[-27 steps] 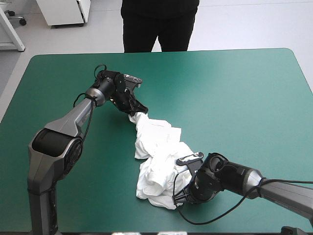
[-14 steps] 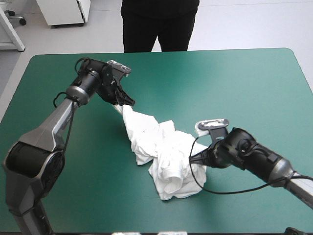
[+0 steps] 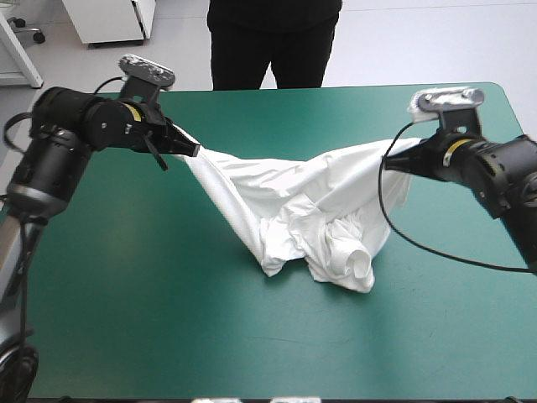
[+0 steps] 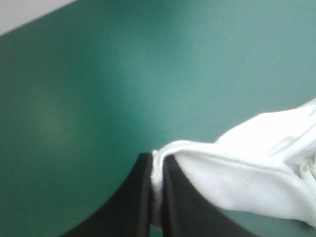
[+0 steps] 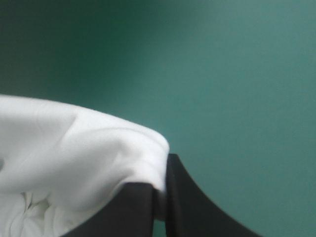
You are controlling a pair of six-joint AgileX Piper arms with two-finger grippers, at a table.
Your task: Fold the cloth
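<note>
The white T-shirt (image 3: 306,201) hangs stretched between both raised arms over the teal-green table (image 3: 117,302), its lower folds bunched and resting on the cover near the middle. My left gripper (image 3: 191,150) is shut on the T-shirt at its left end. My right gripper (image 3: 393,164) is shut on the T-shirt at its right end. In the left wrist view, cloth (image 4: 237,173) is pinched between the black fingers (image 4: 136,197) and trails off to one side. The right wrist view shows a white fold (image 5: 74,148) draped over one of the fingers (image 5: 192,202), pinched at the tips.
A black cable (image 3: 436,252) loops down from the right wrist over the table's right side. Bare teal-green cover lies in front of the shirt and along the left edge (image 3: 50,252).
Both arms have risen and swung apart, the left toward the far left, the right toward the far right. The shirt went from a crumpled heap to a lifted, stretched span.
</note>
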